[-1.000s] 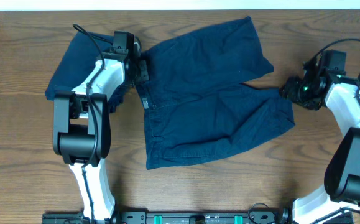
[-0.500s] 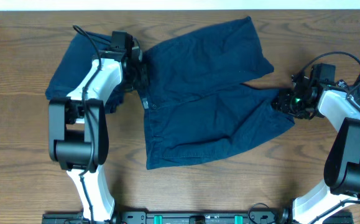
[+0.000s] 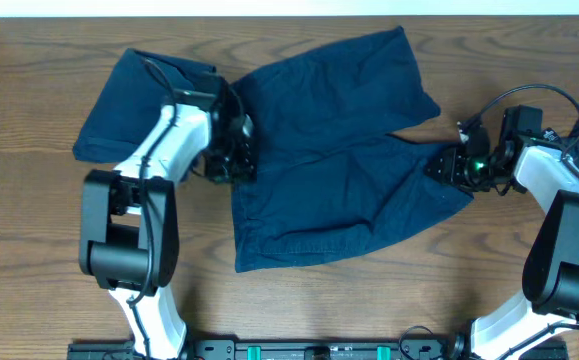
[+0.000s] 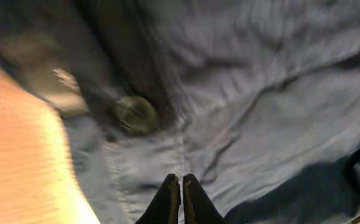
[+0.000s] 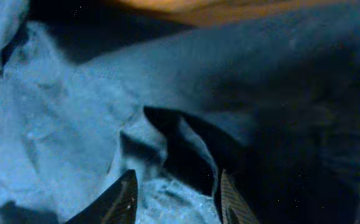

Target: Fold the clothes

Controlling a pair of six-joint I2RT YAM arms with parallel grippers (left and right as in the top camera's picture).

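Note:
Dark navy shorts lie spread flat mid-table, waistband to the left and both legs pointing right. My left gripper is at the waistband. In the left wrist view it is shut, tips just above the blue fabric just below a round button; nothing shows pinched between them. My right gripper is at the hem of the nearer leg. Its jaws stand apart around a raised fold of fabric.
A second navy garment lies folded at the back left, partly under my left arm. Bare wooden table shows in front of the shorts. The right arm's cables loop at the right edge.
My left gripper slid from the top of the waistband toward the near side. My right gripper moved left onto the leg hem, and its jaws narrowed.

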